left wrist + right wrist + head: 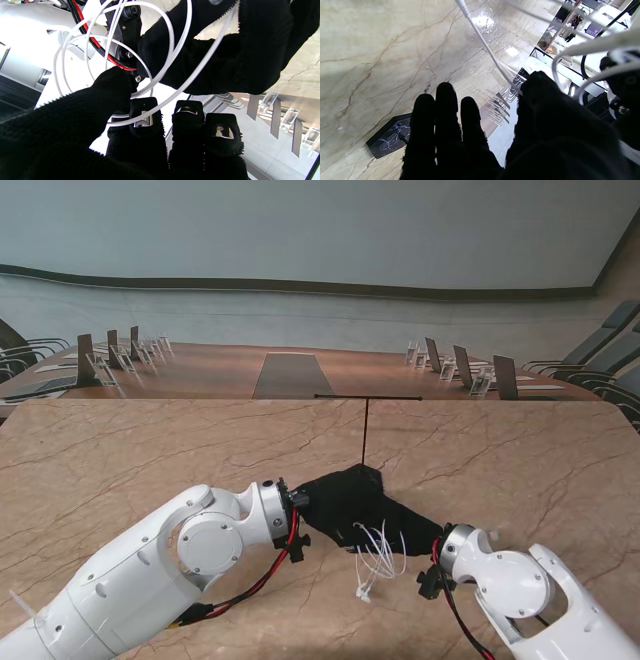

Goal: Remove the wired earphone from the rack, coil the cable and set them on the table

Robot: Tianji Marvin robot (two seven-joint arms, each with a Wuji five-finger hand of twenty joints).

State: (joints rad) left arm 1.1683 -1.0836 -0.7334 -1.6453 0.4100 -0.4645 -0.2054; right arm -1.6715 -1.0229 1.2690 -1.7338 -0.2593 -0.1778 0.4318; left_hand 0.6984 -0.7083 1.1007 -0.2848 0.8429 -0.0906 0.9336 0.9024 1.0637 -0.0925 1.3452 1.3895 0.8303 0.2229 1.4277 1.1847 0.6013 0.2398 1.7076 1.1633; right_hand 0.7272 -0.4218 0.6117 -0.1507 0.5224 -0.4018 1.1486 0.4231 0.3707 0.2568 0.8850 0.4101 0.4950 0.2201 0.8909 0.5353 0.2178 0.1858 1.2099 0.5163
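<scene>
The white earphone cable [380, 555] hangs in several loops between my two black-gloved hands, its ends dangling just over the marble table [120, 470]. My left hand [340, 500] pinches the loops [172, 50] between thumb and forefinger [112, 87]. My right hand [410, 530] meets it from the right, and a strand [485, 45] drops toward the table from its thumb side while three fingers [445, 112] stay straight. The thin black T-shaped rack [366, 430] stands just beyond the hands, bare, on its dark base [387, 140].
Both white forearms [200, 550] [510, 580] lie low over the near part of the table. Beyond the far edge runs a long conference table with name-card stands [120, 355] [460, 370], with chairs [600, 355] at the sides.
</scene>
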